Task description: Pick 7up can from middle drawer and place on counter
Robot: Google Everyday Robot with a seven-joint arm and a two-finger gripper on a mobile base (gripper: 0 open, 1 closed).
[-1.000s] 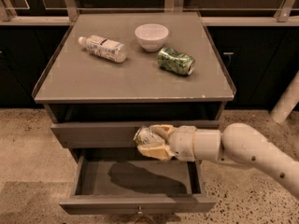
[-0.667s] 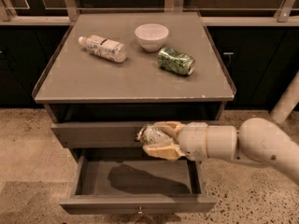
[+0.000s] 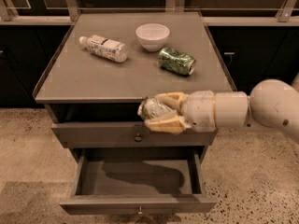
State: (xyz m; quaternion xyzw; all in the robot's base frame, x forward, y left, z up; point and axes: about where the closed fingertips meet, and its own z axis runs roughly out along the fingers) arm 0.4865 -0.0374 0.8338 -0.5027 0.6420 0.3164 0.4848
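Cans: 2. The 7up can [image 3: 154, 108] sits at 6 o'clock off the front edge of the counter [image 3: 88, 80]; a dark green can [image 3: 176, 61] lies at 2 o'clock on it.
Bottles: 1. The bottle [image 3: 103, 47] lies at 10 o'clock.
Bowls: 1. The white bowl [image 3: 152, 36] is at 12 o'clock.
Drawers: 2. The middle drawer [image 3: 138, 204] is open; the upper drawer front [image 3: 93, 134] is above it.
Knobs: 2, one per drawer.
Grippers: 1. The gripper [image 3: 148, 111] is at 6 o'clock, clasping the 7up can.

No legible text, brand or number was recorded in the view.
- Plastic bottle [image 3: 103, 47] lying on the counter [image 3: 93, 80]: label carried dark print, unreadable.
- Green patterned can [image 3: 176, 61]: no name discernible.
- 7up can [image 3: 154, 108], clamped in the gripper [image 3: 148, 112] before the cabinet front just under the counter edge: markings illegible.
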